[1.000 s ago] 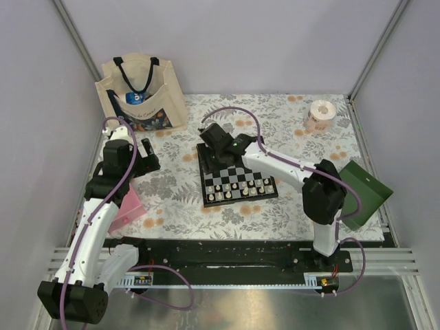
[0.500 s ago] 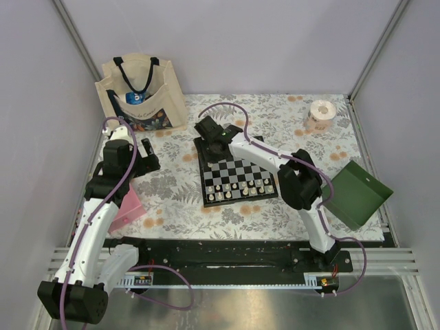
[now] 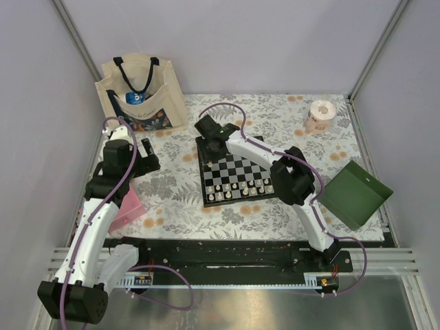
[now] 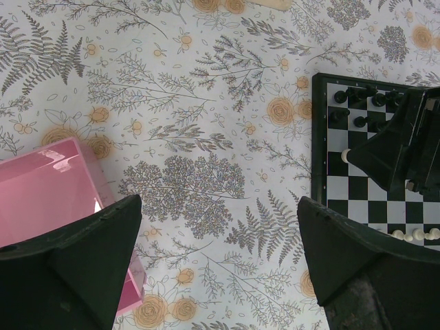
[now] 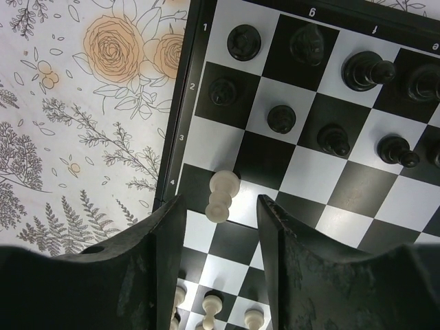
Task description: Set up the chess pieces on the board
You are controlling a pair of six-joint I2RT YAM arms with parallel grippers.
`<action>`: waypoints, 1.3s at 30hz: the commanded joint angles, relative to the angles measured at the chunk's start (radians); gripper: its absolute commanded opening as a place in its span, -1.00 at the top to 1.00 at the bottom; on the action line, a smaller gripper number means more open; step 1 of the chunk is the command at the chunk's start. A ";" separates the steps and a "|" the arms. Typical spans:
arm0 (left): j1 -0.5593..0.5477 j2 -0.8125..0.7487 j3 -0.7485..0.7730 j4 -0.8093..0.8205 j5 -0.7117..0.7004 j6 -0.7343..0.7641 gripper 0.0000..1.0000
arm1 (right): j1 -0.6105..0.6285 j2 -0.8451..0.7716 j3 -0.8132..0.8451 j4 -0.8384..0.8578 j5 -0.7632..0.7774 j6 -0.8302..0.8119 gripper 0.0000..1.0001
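Observation:
The board [image 3: 237, 175] lies mid-table on the flowered cloth. Black pieces [image 5: 282, 118] stand on its far rows and cream pieces [image 3: 240, 189] on the near rows. My right gripper [image 3: 210, 137] hovers over the board's far-left corner with its jaws open. In the right wrist view a cream pawn [image 5: 222, 194] stands alone near the board's left edge, just ahead of the open gripper [image 5: 220, 216], touching neither finger. My left gripper [image 4: 220, 237] is open and empty over the cloth left of the board [image 4: 371, 179].
A pink box [image 3: 127, 206] lies at the left, beside my left gripper. A tote bag [image 3: 141, 93] stands at the back left. A tape roll [image 3: 320, 113] sits at the back right. A green tray [image 3: 356, 192] lies right of the board.
My right arm has swung left and reached farther over the board's far-left corner, its elbow moving left. The left arm has not moved.

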 commanded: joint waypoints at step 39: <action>0.005 -0.014 -0.006 0.039 0.005 0.006 -0.98 | -0.009 -0.064 0.001 -0.001 -0.007 -0.036 0.70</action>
